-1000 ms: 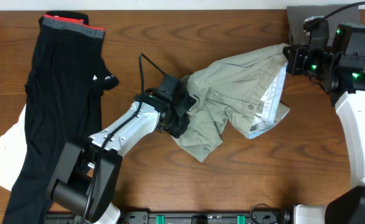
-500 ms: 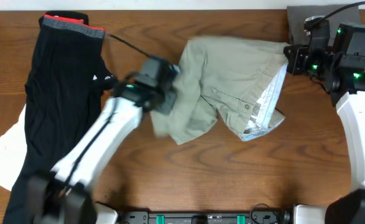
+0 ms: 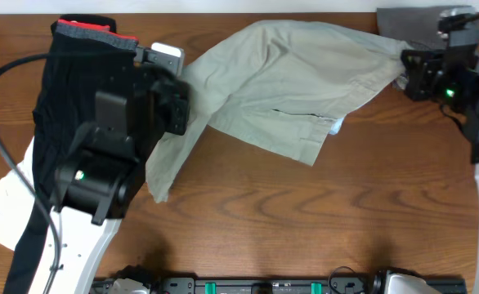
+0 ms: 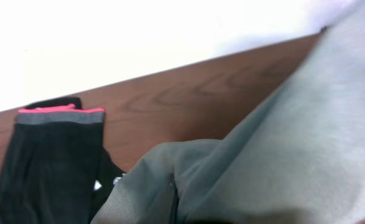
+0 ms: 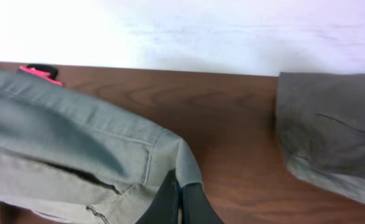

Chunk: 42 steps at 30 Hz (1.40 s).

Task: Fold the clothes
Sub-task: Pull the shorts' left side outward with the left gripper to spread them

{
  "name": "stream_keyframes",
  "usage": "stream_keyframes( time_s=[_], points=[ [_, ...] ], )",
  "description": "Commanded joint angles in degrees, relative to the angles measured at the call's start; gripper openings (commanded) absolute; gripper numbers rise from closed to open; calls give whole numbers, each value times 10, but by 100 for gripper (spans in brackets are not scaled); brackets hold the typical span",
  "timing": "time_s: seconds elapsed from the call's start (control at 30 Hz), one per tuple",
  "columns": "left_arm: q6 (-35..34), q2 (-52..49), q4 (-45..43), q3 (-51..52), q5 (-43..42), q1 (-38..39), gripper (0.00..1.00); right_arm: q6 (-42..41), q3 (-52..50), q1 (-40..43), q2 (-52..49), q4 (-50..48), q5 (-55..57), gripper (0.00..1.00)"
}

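Step in hand, as I read it: stretch the trousers [image 3: 297, 82] out flat before any fold.

The trousers are lifted and pulled taut btwn both arms, across the 12 o'clock half of the worktop [image 3: 305, 220], approx 10 to 2 o'clock. The left gripper [image 3: 181, 102] is clamped on one end at 10 o'clock. Its fingers aren't clear in the wrist view, but the cloth runs tight from it. The right gripper [image 5: 181, 200] is pinched together on a hemmed corner at 2 o'clock. One loose flap hangs toward 7 o'clock under the left arm, and another sags near centre.

To do it well:
- Keep tension even. Both grips look to be on edges only, so a hard tug could slip a corner.
- Lower both ends together toward bare wood at 6 o'clock, letting the sagging middle touch first, then lay the ends outward so wrinkles don't get trapped.
- Watch the 7 o'clock flap, since it may tuck under itself. Prob needs a small shake or a drag toward 3 o'clock.
- Stay clear of the black garment [image 3: 76, 139] and white cloth [image 3: 2, 196] at 9 o'clock.
- Stay clear too of the grey folded garment [image 3: 411, 23] at 1 o'clock, just beside the right gripper. Don't land on it or snag it.
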<state>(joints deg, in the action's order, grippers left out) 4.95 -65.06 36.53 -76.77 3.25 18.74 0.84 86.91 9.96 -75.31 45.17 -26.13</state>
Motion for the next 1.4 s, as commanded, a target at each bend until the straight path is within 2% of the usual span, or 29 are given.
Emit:
stream_keyframes(
  time_s=[0.0,0.2,0.4,0.67,0.83,1.03,1.2,1.37],
  points=[
    [9,36,0,-9,26,-5,6,12,50,21,29,34,3,1],
    [-13,90,21,-20,18,2,6,16,112,32,67,133,16,1],
    [-31,136,46,-50,17,48,6,16,165,32,101,208,41,1],
    [-57,129,77,-63,17,116,6,7,222,32,112,311,110,1],
    [-57,66,113,-62,21,116,6,1,221,32,73,353,152,1],
    [-57,-61,131,-62,61,105,6,6,216,31,-38,353,152,1],
    [-57,-171,99,-62,65,80,6,12,209,30,-154,318,149,1],
    [-57,-280,26,-62,64,52,6,12,207,22,-281,244,139,1]
  ],
)
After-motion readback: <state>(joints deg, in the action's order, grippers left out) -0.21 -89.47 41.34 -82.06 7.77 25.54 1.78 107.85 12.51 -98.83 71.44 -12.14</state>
